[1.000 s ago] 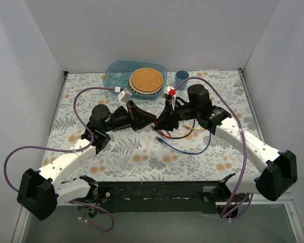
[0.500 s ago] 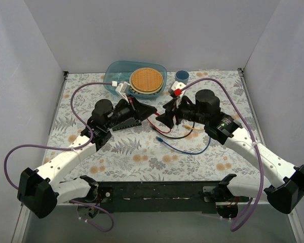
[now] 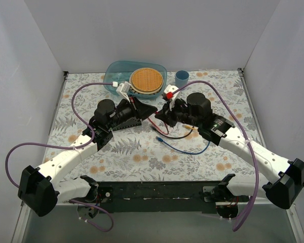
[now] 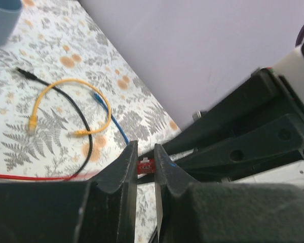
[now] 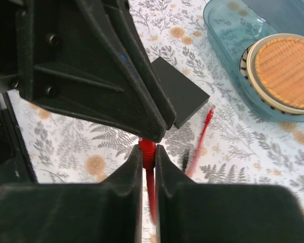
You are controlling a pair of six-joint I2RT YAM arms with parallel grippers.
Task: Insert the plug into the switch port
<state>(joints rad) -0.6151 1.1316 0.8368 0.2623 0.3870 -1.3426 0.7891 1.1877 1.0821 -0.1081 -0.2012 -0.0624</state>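
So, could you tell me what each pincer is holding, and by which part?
Both grip the thin red cable: left pincer on its red plug, right pincer on the cable right beside it.

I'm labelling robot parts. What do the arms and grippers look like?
The left arm and right arm have white links with black joints. Purple cables loop along them. The left gripper and right gripper are black with tapered fingers.
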